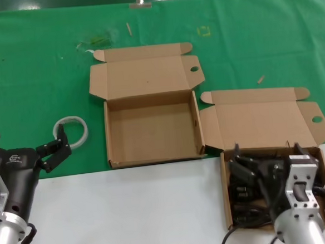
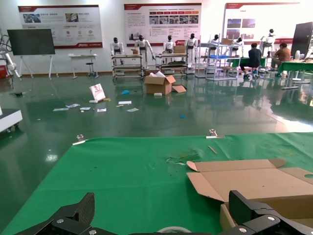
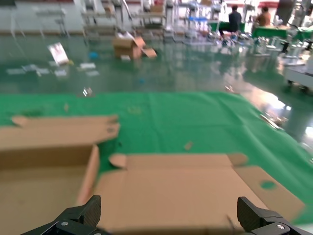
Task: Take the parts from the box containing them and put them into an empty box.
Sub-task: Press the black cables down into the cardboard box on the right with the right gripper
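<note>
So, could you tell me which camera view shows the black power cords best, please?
The head view: the black power cords lie tangled inside the right-hand box, partly behind the right gripper. The right wrist view shows that box's open lid; the left wrist view shows no cords.

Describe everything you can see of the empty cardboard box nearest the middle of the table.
The empty box is plain brown corrugated cardboard, shallow and rectangular, standing open with nothing inside. Its hinged lid lies folded back flat on the green cloth, with side flaps, a tuck flap and a round hole near one corner. Its front edge meets the white table surface.
</note>
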`<state>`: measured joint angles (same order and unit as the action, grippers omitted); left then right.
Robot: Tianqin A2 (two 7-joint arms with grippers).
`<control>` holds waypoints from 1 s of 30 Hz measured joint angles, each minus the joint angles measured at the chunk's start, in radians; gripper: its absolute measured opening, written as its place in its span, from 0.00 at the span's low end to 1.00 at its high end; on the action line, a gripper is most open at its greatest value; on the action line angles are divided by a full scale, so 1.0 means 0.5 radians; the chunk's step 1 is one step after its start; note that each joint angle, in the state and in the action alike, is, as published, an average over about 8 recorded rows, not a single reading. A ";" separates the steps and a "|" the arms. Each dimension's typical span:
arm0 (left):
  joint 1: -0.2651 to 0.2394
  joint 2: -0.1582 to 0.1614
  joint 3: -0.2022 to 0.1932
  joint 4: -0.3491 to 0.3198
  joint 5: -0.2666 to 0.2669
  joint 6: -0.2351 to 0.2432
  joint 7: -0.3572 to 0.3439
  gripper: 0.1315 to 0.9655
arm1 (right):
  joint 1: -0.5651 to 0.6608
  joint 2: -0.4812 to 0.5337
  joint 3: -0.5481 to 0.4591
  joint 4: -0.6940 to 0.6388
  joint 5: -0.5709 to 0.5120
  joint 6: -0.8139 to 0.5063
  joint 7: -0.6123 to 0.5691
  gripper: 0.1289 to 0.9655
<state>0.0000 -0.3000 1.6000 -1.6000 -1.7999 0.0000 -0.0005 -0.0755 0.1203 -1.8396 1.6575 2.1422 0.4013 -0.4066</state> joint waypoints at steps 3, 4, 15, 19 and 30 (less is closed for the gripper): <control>0.000 0.000 0.000 0.000 0.000 0.000 0.000 1.00 | -0.057 0.000 -0.022 0.080 0.110 0.153 -0.184 1.00; 0.000 0.000 0.000 0.000 0.000 0.000 0.000 1.00 | -0.076 0.000 -0.029 0.113 0.151 0.210 -0.253 1.00; 0.000 0.000 0.000 0.000 0.001 0.000 0.000 1.00 | -0.184 0.000 -0.073 0.493 0.657 0.885 -1.112 1.00; 0.000 0.000 0.000 0.000 0.001 0.000 0.000 1.00 | -0.155 0.000 -0.070 0.575 0.789 1.065 -1.402 1.00; 0.000 0.000 0.000 0.000 0.000 0.000 0.000 1.00 | 0.035 0.000 0.045 0.624 1.114 1.375 -2.172 1.00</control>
<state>0.0000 -0.3000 1.6000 -1.6000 -1.7998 0.0000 -0.0003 -0.0581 0.1202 -1.8171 1.9697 2.6995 1.0887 -1.4927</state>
